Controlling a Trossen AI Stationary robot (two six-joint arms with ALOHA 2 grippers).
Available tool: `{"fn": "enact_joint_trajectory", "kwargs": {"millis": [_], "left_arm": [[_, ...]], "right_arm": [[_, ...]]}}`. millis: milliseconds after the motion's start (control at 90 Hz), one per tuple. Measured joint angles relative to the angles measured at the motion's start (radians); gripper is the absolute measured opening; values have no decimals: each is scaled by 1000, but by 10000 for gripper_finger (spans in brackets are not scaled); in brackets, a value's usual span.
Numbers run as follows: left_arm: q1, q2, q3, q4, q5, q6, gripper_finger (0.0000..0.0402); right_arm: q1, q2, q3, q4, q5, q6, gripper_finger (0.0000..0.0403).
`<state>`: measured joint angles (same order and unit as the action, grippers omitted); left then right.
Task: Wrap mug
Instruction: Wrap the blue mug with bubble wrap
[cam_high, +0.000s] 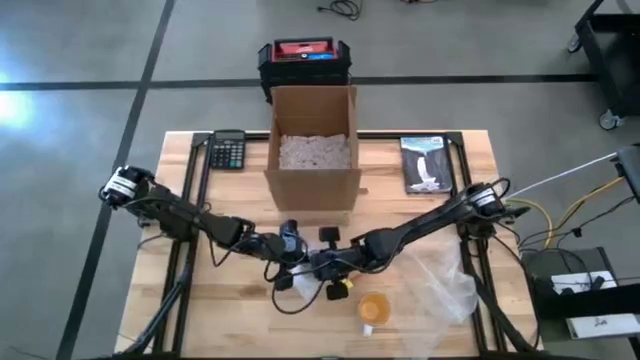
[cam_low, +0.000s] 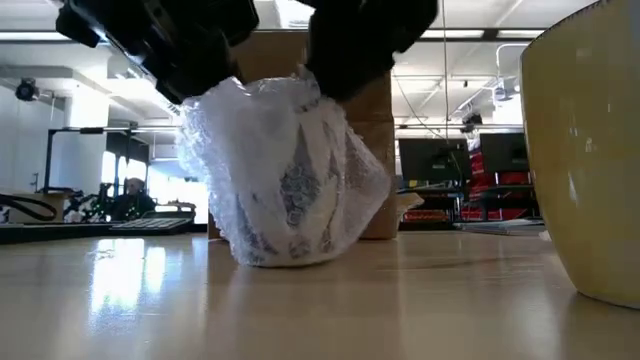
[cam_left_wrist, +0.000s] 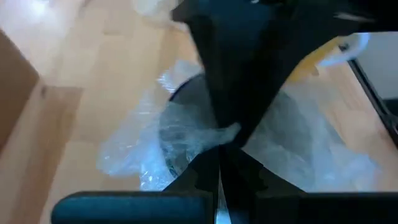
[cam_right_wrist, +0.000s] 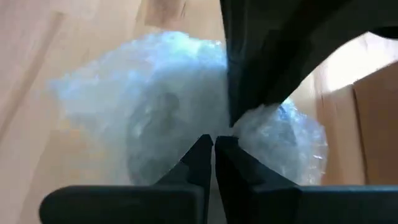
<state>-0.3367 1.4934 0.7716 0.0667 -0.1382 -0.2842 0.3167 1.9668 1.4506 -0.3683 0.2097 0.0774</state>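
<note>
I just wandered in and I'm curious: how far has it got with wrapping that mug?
Mostly done, it seems: the mug sits on the table already bundled in bubble wrap. In hand: the left gripper and right gripper, jaws shut, pinch the wrap above it. Left: probably closing the top. A yellow mug stands unwrapped.

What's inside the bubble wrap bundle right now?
Through the bubble wrap a dark, rounded shape shows, likely the mug, but the wrap blurs its details. The left claw and right claw cover the top of the bundle.
</note>
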Motion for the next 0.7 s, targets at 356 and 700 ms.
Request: {"fn": "enact_joint_trajectory", "kwargs": {"millis": [356,700], "left_arm": [[-3,-88,20,12,-3,-6,0],[0,60,18,48,-33,-25,0]], "right_arm": [[-1,17,-3,24,-6,29,7],[7,-33,26,-59,-19,13,7]]}}
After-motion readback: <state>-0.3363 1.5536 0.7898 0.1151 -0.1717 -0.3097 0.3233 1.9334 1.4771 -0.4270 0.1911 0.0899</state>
